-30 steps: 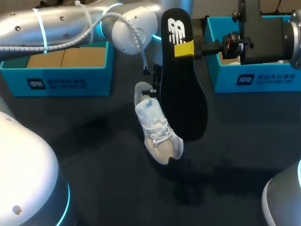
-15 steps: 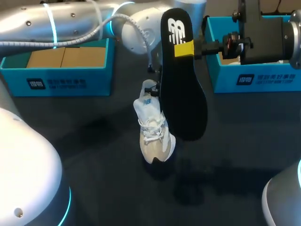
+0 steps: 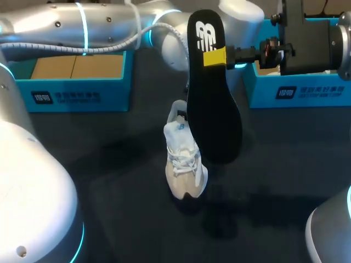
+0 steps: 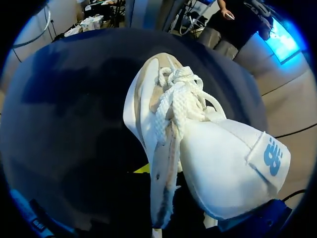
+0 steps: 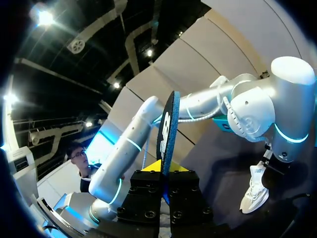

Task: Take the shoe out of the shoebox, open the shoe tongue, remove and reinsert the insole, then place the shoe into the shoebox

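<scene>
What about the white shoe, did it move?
Yes. The shoe turned: its heel end swung away from the left box, toward the black insole, which stayed put.

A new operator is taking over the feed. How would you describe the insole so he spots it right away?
Find the right-hand blue shoebox; the right gripper juts from above it toward the middle. Clamped in its yellow tips hangs the insole: flat, long and black with a white logo, unlike the laced white shoe beside it.
</scene>
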{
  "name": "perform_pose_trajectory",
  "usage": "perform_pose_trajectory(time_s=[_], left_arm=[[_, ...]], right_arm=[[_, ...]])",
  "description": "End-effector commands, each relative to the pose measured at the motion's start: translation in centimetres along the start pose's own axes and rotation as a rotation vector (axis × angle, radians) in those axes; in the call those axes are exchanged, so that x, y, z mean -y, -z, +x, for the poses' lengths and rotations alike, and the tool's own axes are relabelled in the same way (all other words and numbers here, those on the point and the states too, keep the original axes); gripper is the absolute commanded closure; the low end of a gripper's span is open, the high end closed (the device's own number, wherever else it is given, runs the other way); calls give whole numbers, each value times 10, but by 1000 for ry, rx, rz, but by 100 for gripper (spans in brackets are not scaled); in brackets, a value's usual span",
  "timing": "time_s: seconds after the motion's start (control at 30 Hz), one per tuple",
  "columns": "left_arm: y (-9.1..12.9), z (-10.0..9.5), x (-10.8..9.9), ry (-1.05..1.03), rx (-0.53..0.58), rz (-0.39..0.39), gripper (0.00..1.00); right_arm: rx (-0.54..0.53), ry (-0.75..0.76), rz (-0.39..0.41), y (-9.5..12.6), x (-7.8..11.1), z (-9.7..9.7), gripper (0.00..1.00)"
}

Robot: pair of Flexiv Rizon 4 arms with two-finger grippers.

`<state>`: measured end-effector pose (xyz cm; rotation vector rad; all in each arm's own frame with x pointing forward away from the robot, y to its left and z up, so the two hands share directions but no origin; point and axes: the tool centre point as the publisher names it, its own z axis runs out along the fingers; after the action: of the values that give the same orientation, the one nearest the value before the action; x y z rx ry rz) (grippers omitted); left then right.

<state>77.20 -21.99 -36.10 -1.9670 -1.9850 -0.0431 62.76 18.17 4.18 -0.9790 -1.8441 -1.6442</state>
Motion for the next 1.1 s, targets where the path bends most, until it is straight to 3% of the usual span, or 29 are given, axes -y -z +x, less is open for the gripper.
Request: perform_pose_trajectory(time_s=[0.03, 0.9, 0.93, 0.97, 1.0, 1.03, 1.1], left_arm=[[-5, 5, 5, 10, 9, -7, 100], [-50, -1, 0, 7, -69, 85, 100], [-50, -1, 0, 4, -68, 88, 82], [-50, -1, 1, 1, -65, 91, 77], [-50, 0, 1, -4, -56, 96, 58], [-49, 0, 2, -7, -47, 99, 31], [-45, 2, 2, -7, -19, 96, 7]], right_arm=[[2, -2, 2, -4, -2, 0, 100], [2, -2, 2, -4, -2, 0, 100], [2, -2, 2, -4, -2, 0, 100], [2, -2, 2, -4, -2, 0, 100], [2, -2, 2, -4, -2, 0, 100], [2, -2, 2, -4, -2, 0, 100], [2, -2, 2, -4, -2, 0, 100]])
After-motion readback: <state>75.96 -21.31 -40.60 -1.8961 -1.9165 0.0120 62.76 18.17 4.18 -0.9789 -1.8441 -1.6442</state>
